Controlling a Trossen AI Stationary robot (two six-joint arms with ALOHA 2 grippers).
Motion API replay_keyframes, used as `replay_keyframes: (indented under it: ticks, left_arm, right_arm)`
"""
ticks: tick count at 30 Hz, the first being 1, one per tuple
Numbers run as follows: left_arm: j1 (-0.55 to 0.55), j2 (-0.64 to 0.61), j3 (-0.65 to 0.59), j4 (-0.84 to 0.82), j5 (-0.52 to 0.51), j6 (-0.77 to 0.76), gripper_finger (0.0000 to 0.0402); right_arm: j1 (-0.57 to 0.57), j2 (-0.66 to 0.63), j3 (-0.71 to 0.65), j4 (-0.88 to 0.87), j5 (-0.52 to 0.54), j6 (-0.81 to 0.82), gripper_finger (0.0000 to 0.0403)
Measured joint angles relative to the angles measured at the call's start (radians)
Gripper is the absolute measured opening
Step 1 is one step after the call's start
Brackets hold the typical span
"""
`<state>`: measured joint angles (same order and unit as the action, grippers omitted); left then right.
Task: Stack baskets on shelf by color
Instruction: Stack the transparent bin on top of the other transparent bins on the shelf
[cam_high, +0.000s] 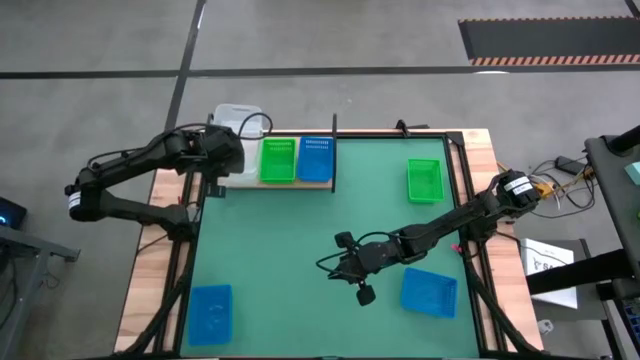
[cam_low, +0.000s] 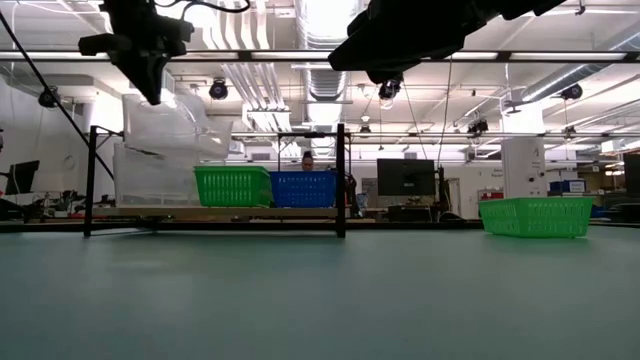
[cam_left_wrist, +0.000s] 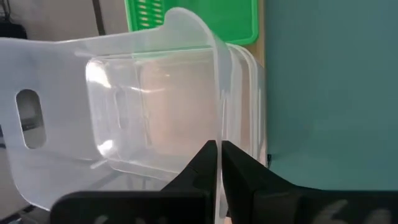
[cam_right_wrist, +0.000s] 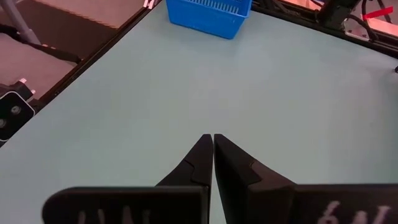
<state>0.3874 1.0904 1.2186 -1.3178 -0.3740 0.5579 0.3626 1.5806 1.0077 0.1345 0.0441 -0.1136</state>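
My left gripper (cam_left_wrist: 219, 152) is shut on a clear basket (cam_left_wrist: 124, 112) at the shelf's left end (cam_high: 222, 182), above more clear baskets (cam_low: 150, 178) that stand on the board. A green basket (cam_high: 278, 160) and a blue basket (cam_high: 316, 159) sit side by side on the shelf (cam_low: 250, 212). Another green basket (cam_high: 424, 180) lies on the mat at the far right. Two blue baskets (cam_high: 428, 292) (cam_high: 210, 312) lie near the front edge. My right gripper (cam_high: 330, 264) hovers shut over the mat's middle, holding nothing. My left gripper pinches the clear basket's thin side wall, at its rim (cam_left_wrist: 219, 127), between its two fingers. The fingers come from above, slanting down. The basket hangs tilted over the clear baskets below (cam_left_wrist: 249, 81); whether its lower part rests on them I cannot tell.
The shelf's black uprights (cam_low: 341, 180) (cam_low: 91, 180) stand at its ends. A green mat (cam_high: 300, 240) covers the table inside a black frame. Cables and gear lie beyond the right edge (cam_high: 560, 180). Bare mat spreads between the shelf and the near blue baskets.
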Motion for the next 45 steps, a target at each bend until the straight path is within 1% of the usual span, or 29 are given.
replay_keyframes:
  ticks: [45]
  left_arm:
    - [0.013,0.0,-0.001,-0.006,0.001,-0.026,0.0001]
  right_arm:
    - [0.0,0.0,-0.002,-0.002,0.0,0.022,0.0009]
